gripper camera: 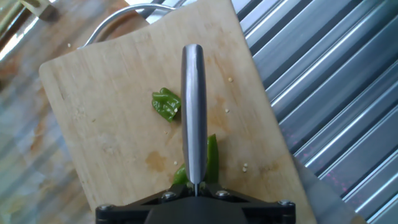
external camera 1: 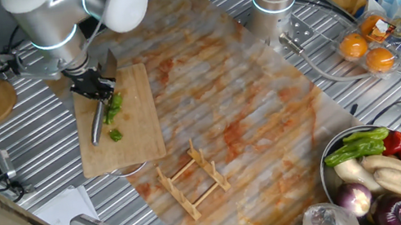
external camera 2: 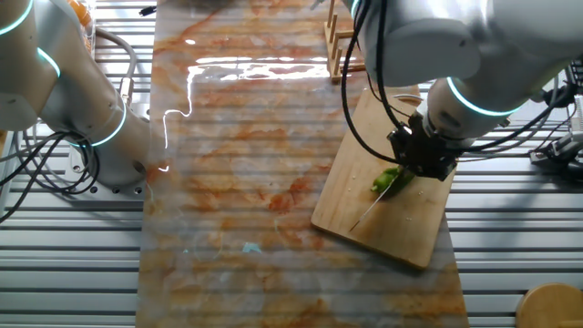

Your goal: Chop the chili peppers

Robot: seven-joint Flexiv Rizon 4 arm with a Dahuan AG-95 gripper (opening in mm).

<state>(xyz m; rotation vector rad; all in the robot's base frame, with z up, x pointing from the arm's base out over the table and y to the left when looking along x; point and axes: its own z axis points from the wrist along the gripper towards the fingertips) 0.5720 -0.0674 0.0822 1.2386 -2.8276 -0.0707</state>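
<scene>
A bamboo board [external camera 1: 132, 124] lies on a steel table [external camera 1: 42, 198], and everything here is placed against that board. The gripper [external camera 1: 92, 86] hangs over the board's far end, its jaws clamped on the handle of a knife [gripper camera: 193, 112]. The handle runs out along the board's middle.

The chili peppers [gripper camera: 166, 104] are cut, bright green pieces on the board. One curled chunk lies just left of the handle in the hand view. A longer strip [gripper camera: 212, 158] lies under and beside the handle, close to the gripper.

The pieces look light, glossy and probably slippery, with soft flesh under a smooth skin. They would likely skid or roll under a slanted blade, so a straight downward press suits them. There is nothing to grasp on them; the knife handle is the sensible hold. Pale seeds dot the wood beside the handle.

No brand, label or writing can be read in any view.
</scene>
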